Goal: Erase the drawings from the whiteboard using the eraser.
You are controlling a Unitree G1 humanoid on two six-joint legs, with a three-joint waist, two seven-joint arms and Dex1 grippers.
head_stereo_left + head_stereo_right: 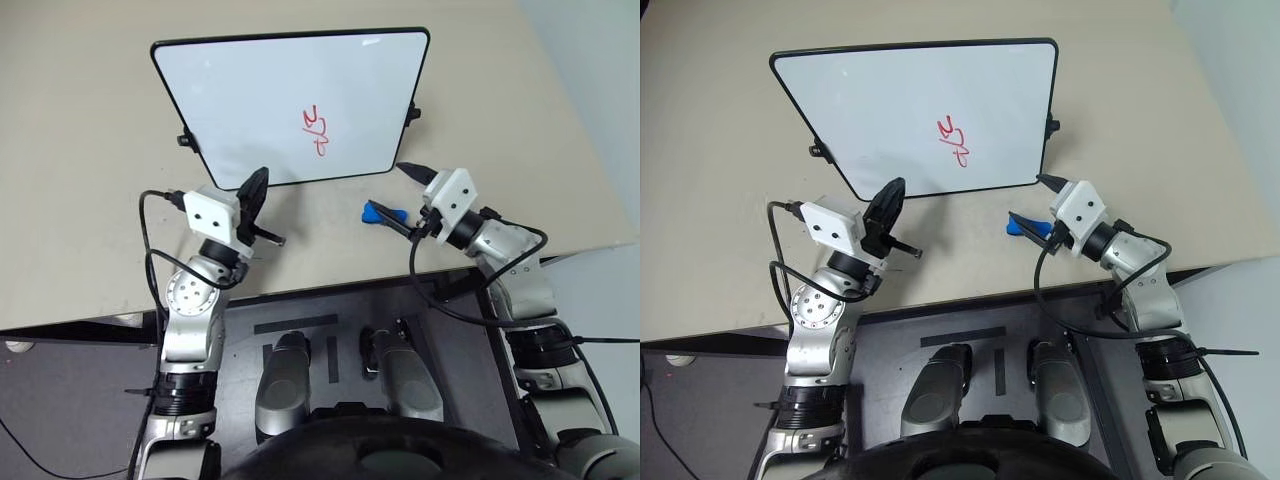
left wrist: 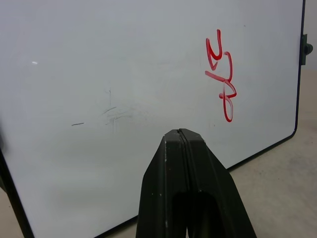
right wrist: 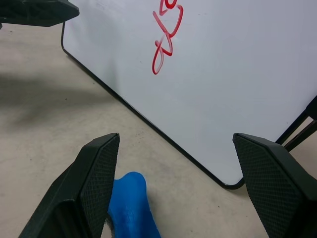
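Task not yet begun in effect: the red drawings [image 1: 316, 131] stand whole on the whiteboard [image 1: 250, 95], with no wiped patch at them, and the eraser [image 1: 382, 213] lies on the table [image 1: 80, 200], not lifted. Remaining, by my judgement: close on the eraser, carry it to the board, rub out the strokes. Nearest the robot, the left arm rises from about 7 o'clock in the head view, and the left pincer [image 1: 256, 196] hangs over the table just short of the board's near edge, pointing toward 12 o'clock; its two fingers are pressed together, holding nothing, as the left wrist view confirms. The right arm comes in from about 4 o'clock, its wrist bent so that the right pincer [image 1: 409, 201] points toward 9 to 10 o'clock, fingers spread wide. One black finger [image 3: 91, 183] sits just beside the blue eraser in the right wrist view, perhaps touching it; the other finger [image 3: 277, 183] is well apart, near the board's rounded near corner. The eraser lies between the two pincers, nearer the right one, just clear of the board's near edge. Farther out, the whiteboard stands upright on the table toward 12 o'clock; the drawings sit in its right half, near its near edge. Faint grey marks [image 2: 111, 115] also show on the board's left part.
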